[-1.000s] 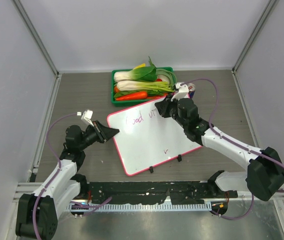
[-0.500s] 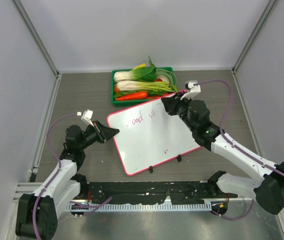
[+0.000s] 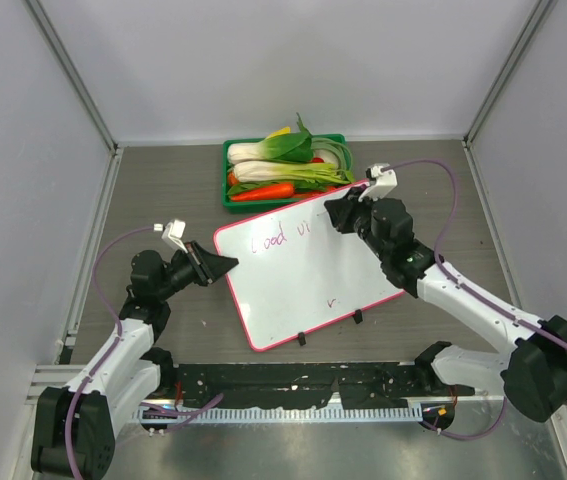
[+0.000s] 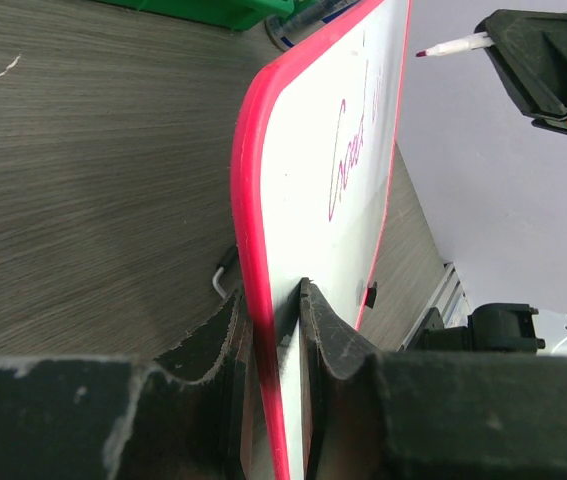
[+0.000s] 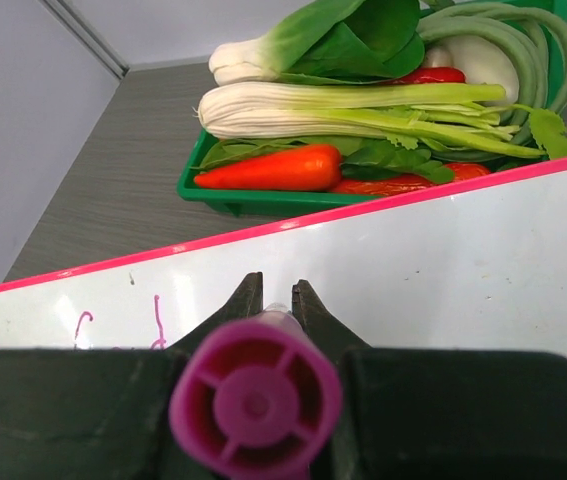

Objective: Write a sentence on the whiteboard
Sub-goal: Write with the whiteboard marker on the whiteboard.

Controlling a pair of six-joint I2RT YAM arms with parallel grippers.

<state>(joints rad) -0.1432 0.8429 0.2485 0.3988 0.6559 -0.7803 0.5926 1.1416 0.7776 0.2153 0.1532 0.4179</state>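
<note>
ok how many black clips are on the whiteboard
2. Both are on the near edge of the whiteboard: one clip toward the left, the other clip to its right. Parts of its edge are covered; more may be hidden.

The right tool (image 3: 335,212) with its marker (image 5: 255,400) has shifted slightly right along the far edge of the whiteboard (image 3: 303,285), uncovering the last strokes of the sentence (image 3: 281,236).

I see bare desk (image 3: 153,190) left of tray (image 5: 248,200) and right of board (image 3: 313,265): passable. Tray sits just beside board's far edge, tight gap. Left jaws clamp board's left edge; right jaws with marker (image 4: 453,45) hang over far edge, blocking both.
</note>
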